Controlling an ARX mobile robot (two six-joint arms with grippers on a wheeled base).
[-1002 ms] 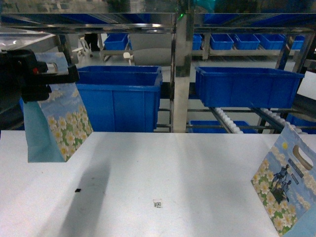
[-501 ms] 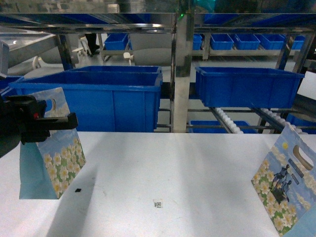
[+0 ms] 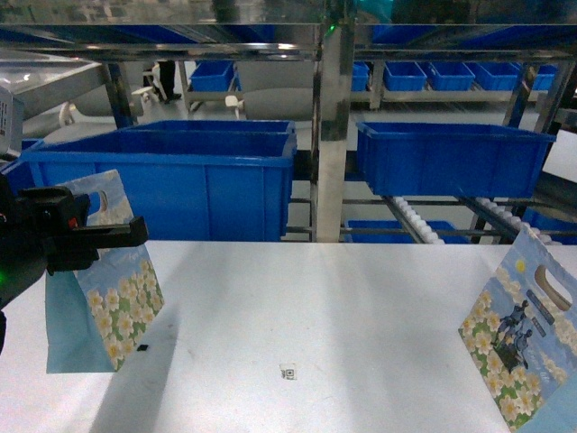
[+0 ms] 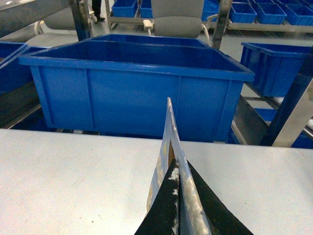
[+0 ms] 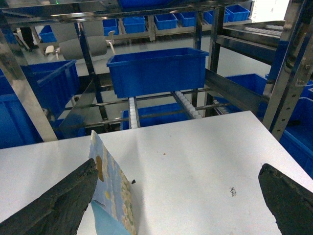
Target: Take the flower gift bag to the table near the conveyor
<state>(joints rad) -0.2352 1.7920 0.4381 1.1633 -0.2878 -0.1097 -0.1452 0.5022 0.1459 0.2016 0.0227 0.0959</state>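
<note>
The left gripper (image 3: 90, 239) covers the top of the flower bag (image 3: 108, 302), so part of the handle hole is hidden. The arm runs off the left edge of the head view. A second flower bag (image 3: 523, 338) near the table's (image 3: 315, 307) right edge is cut off at the bottom right corner. The code sticker (image 3: 288, 371) is too small to read.

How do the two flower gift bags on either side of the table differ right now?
The left flower gift bag is clamped at its top by the left claw; the right flower gift bag stands free, with the right claw open near it. The left one sits near the table's left edge, the right one at its right edge, partly cut off. Both share daisy prints and cut-out handles.
</note>
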